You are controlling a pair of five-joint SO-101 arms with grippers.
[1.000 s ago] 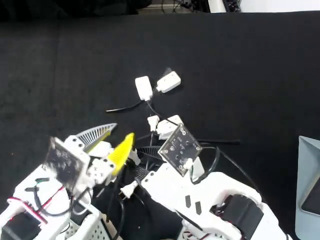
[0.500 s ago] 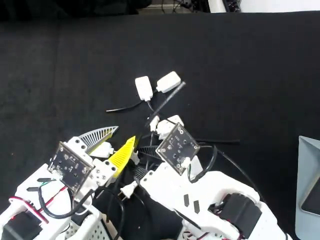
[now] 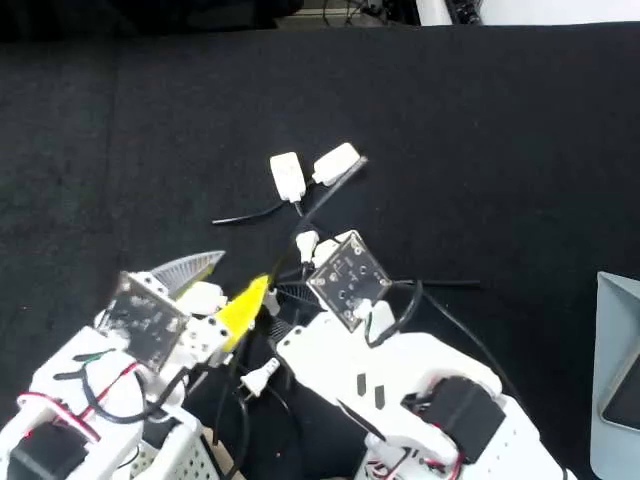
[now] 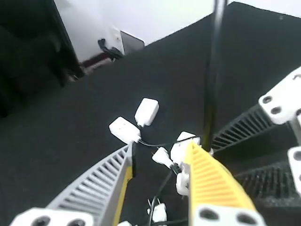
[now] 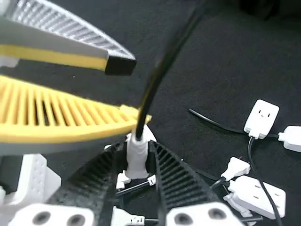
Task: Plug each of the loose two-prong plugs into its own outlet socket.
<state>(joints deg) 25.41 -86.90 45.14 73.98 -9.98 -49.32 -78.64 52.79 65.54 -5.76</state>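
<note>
My right gripper [image 5: 138, 150] is shut on a white two-prong plug [image 5: 136, 157], whose black cable [image 5: 164, 61] rises stiffly away from it. In the high view this cable [image 3: 330, 195] runs from the right gripper [image 3: 285, 300] toward two white outlet blocks [image 3: 287, 175] [image 3: 337, 163]. My left gripper [image 4: 160, 148] stands open just beside it, grey finger [image 4: 101, 181] and yellow finger [image 4: 209, 181] spread, with nothing held. Beyond them lie the outlet blocks [image 4: 146, 110] [image 4: 123, 129] and a loose plug [image 4: 162, 157]. Another loose plug [image 3: 258, 380] lies between the arm bases.
Tangled black cords and a further white outlet piece [image 5: 256, 190] lie close in front of the right arm. A grey bin [image 3: 615, 370] stands at the right edge of the black table [image 3: 500, 150]. A white perforated base sits under the left arm.
The black cable is still held up off the table and points toward the outlet blocks. The right arm's wrist has shifted slightly away from its base. The left wrist has wobbled and moved little.
</note>
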